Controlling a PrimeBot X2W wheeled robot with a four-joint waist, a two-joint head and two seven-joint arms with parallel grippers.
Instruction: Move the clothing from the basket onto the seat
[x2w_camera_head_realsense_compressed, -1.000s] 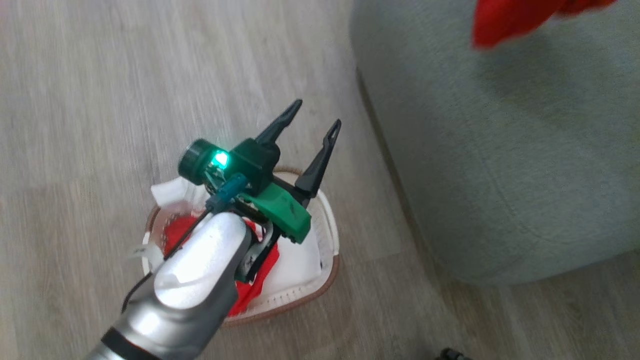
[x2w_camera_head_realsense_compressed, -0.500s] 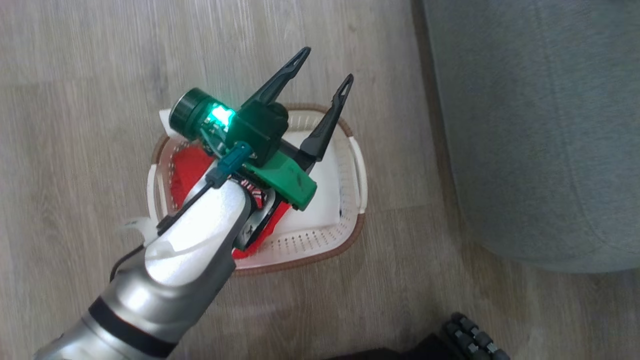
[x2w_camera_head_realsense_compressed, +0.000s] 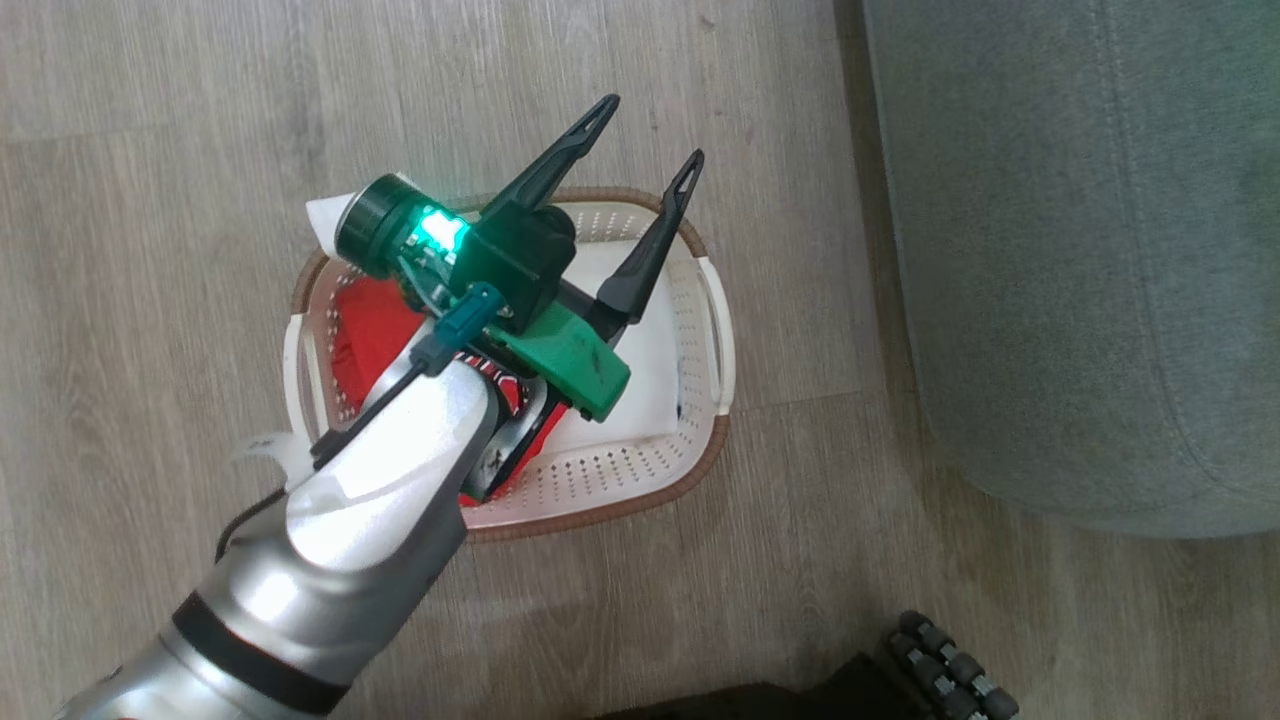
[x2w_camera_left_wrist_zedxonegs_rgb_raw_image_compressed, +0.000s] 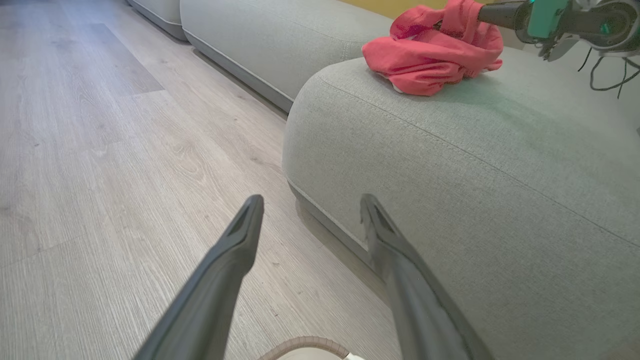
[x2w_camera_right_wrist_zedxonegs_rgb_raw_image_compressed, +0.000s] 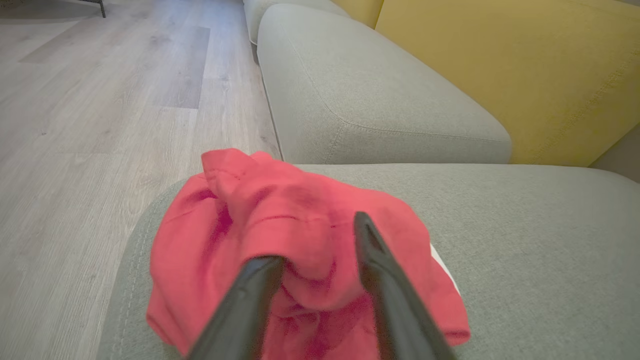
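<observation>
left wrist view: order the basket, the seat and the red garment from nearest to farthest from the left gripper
1. basket: rim just below the left gripper, at the bottom edge.
2. seat: rounded front corner ahead, to the right.
3. red garment: bunched on the seat's top, farthest back.

Silver forearm (x2w_camera_head_realsense_compressed: 380, 510) wearing black band (x2w_camera_head_realsense_compressed: 250, 650) at 7 o'clock; green wrist block (x2w_camera_head_realsense_compressed: 565, 360) showing lit lamp (x2w_camera_head_realsense_compressed: 440, 232); black cable (x2w_camera_head_realsense_compressed: 370, 410) trailing; dark fingers (x2w_camera_head_realsense_compressed: 555, 160) tapering.
</observation>
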